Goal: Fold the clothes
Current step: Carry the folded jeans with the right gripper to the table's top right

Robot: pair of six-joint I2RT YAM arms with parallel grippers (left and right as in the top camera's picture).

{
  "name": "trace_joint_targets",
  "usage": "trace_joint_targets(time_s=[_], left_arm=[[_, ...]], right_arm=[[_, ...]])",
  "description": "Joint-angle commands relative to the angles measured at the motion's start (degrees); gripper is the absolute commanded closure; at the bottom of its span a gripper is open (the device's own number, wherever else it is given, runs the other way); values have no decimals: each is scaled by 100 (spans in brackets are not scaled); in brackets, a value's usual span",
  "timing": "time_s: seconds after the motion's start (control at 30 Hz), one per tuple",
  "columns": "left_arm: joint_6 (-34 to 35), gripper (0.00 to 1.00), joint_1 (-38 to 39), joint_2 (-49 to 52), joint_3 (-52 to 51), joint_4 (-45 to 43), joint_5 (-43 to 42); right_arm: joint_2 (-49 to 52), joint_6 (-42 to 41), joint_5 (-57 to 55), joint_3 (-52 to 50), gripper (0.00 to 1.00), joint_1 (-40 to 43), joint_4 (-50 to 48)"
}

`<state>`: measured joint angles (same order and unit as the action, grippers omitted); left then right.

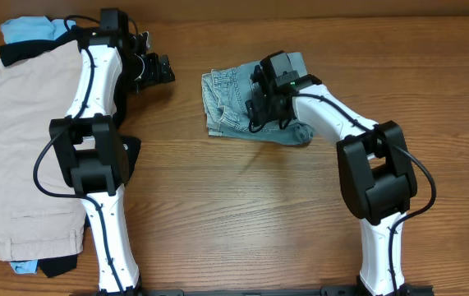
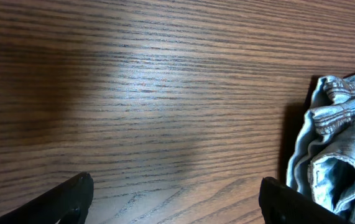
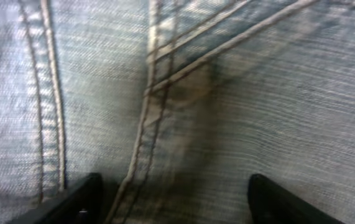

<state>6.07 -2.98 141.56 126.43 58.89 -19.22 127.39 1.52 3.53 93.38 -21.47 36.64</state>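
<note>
The right fingers (image 3: 78,202) stand spread, one dark tip at each lower corner of the wrist view. Flat denim lies between them and no fold is pinched. Whether the tips touch the cloth cannot be told. The fabric under them shows double rows of pale stitching and a seam running on the slant. Seen from overhead, these fingers hang over the right half of the denim shorts (image 1: 227,103), which lie as a rumpled bundle in the upper middle of the wooden surface (image 1: 242,214). The right arm (image 1: 374,164) reaches to them from the near right.

The left fingers (image 2: 65,202) are spread wide too and hold nothing, with only bare wood grain between them. A bunched edge of the shorts shows at the right of that wrist view, just beside the right-hand tip. From overhead these fingers sit to the left of the shorts, apart from them. The left arm (image 1: 94,156) runs along the right edge of a pile at the far left. In the pile a beige garment (image 1: 20,148) lies on top, with a black garment (image 1: 20,51) and a sky-blue garment (image 1: 29,31) peeking out at its far end.
</note>
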Motion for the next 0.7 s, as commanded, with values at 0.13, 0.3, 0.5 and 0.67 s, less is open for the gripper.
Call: trace_joint_targets(time_s=[0.13, 0.3, 0.5, 0.67], left_arm=[[37, 13, 79, 72, 81, -48, 39], [37, 13, 87, 72, 81, -94, 37], [35, 13, 98, 72, 81, -92, 37], [37, 13, 127, 72, 81, -94, 37]], right_arm=[[540, -175, -413, -155, 13, 1493, -66], [540, -105, -413, -155, 12, 2559, -577], [540, 22, -389, -155, 0, 3595, -2031], [498, -9, -199, 127, 0, 4048, -2579]])
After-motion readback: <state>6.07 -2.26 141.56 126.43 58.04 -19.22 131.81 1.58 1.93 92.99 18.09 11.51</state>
